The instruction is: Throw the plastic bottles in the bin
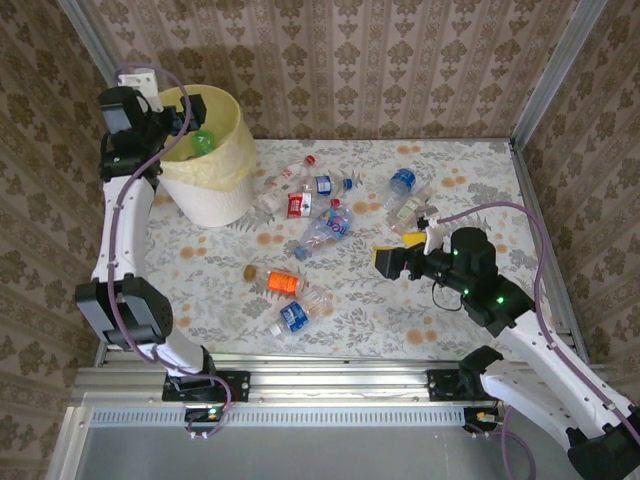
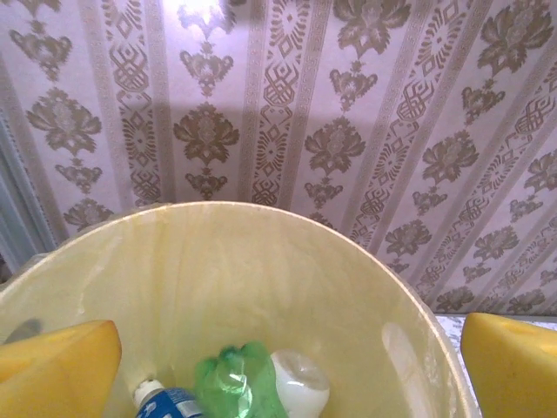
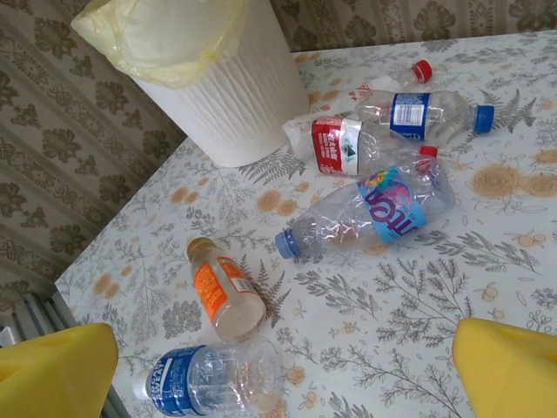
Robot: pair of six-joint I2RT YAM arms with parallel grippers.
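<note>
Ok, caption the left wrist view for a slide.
Left end effector open over the bin, a green bottle among those inside.

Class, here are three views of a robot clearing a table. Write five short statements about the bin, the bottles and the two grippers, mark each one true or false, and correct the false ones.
1. The left gripper is open above the bin. True.
2. A green bottle lies inside the bin. True.
3. No bottles lie on the table. False: several lie on the table, among them an orange-labelled bottle.
4. The right gripper grips a bottle. False: the right gripper is open and empty, above the table.
5. The bin lies on its side. False: it stands upright.
</note>
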